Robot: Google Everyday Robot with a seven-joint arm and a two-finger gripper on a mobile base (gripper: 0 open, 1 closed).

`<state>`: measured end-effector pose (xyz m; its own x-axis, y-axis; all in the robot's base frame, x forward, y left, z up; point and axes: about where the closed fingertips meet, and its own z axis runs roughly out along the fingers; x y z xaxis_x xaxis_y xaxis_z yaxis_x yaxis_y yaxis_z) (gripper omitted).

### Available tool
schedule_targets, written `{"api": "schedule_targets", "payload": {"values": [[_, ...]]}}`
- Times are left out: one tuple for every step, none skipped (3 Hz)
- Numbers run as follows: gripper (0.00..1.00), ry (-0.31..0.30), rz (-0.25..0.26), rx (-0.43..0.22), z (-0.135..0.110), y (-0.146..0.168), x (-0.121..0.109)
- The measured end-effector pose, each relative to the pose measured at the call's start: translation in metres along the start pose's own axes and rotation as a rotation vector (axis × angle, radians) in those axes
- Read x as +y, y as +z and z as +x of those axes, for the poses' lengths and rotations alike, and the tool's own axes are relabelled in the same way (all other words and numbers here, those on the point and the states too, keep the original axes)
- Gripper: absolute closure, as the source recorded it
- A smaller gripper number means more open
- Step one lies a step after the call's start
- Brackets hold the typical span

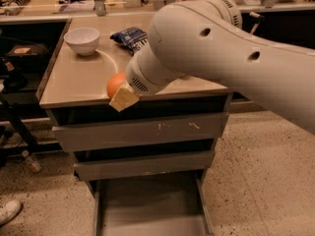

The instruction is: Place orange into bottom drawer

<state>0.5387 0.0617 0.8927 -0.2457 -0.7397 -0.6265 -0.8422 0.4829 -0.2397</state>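
Note:
The orange (pixel 115 84) is a small round fruit held at the front edge of the cabinet top, just above it. My gripper (pixel 121 93) is shut on the orange, with one pale fingertip (pixel 123 99) showing below and in front of the fruit. The big white arm reaches in from the right and hides the right half of the cabinet top. The bottom drawer (pixel 150 205) is pulled open below, a wide shallow grey tray, directly beneath and slightly right of the orange.
A white bowl (pixel 81 40) stands at the back left of the cabinet top (pixel 74 80). A blue and white bag (pixel 129 37) lies at the back middle. The scratched top drawer front (pixel 142 131) and middle drawer front (pixel 145 163) are closed. A shoe (pixel 9 211) is on the floor at left.

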Motion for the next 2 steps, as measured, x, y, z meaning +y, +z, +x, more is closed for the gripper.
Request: {"api": "schedule_targets", "payload": {"values": [[1.0,-0.001,-0.002,0.0,0.0,0.001,0.001],[1.0,0.076,-0.039,0.008,0.029,0.022,0.018]]}}
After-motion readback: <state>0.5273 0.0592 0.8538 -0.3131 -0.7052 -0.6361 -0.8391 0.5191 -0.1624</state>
